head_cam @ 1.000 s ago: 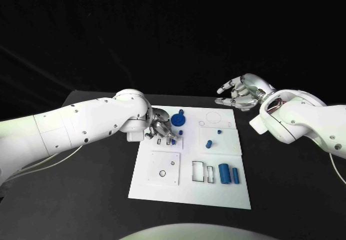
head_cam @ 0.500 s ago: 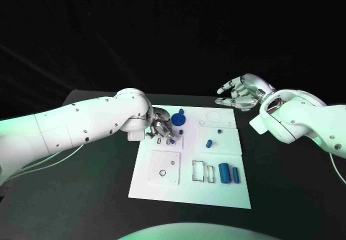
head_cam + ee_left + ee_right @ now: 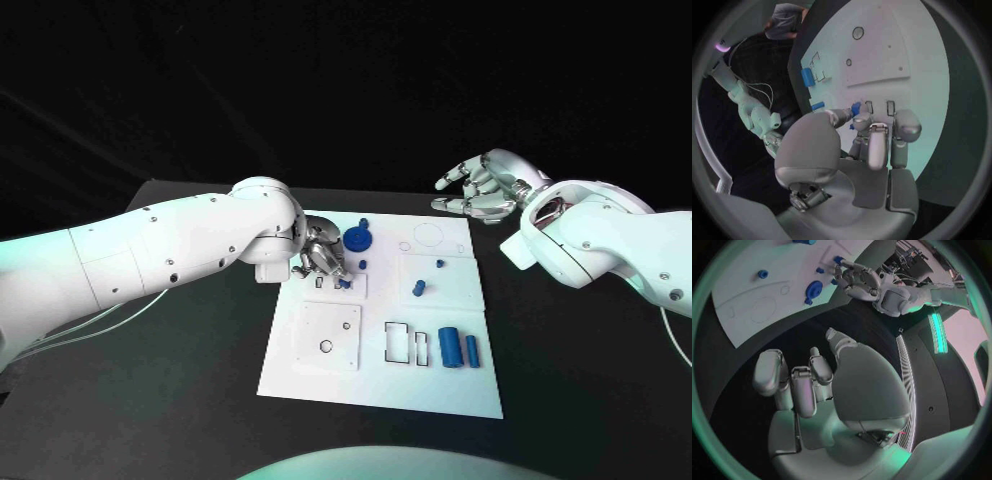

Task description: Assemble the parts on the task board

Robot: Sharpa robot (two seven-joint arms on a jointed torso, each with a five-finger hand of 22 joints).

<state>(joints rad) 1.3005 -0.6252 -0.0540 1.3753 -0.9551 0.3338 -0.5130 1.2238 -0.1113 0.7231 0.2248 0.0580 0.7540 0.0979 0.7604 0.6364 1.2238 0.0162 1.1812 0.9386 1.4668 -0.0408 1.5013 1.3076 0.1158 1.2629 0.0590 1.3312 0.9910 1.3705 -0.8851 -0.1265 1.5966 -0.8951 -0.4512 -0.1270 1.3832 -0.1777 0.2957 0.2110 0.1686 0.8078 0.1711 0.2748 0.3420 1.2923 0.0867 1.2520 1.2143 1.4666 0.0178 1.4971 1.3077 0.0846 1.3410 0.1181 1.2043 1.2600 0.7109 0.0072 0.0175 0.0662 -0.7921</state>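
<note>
The white task board (image 3: 382, 372) lies in the middle of the black table. My left hand (image 3: 320, 261) hovers low over the board's far left part and pinches a small blue part (image 3: 856, 106) between thumb and fingertip, just beside two narrow slots (image 3: 891, 107). My right hand (image 3: 483, 187) hangs in the air past the board's far right corner, fingers apart and half curled, holding nothing. A blue round disc (image 3: 356, 238) sits on the board beside the left hand. Two blue cylinders (image 3: 450, 347) lie near the board's right front.
A small blue peg (image 3: 418, 288) and a smaller blue stud (image 3: 438, 265) stand mid-board. A raised white square plate (image 3: 330, 337) with a hole sits on the left front, with rectangular cut-outs (image 3: 405, 343) beside it. Bare black table (image 3: 188, 380) surrounds the board.
</note>
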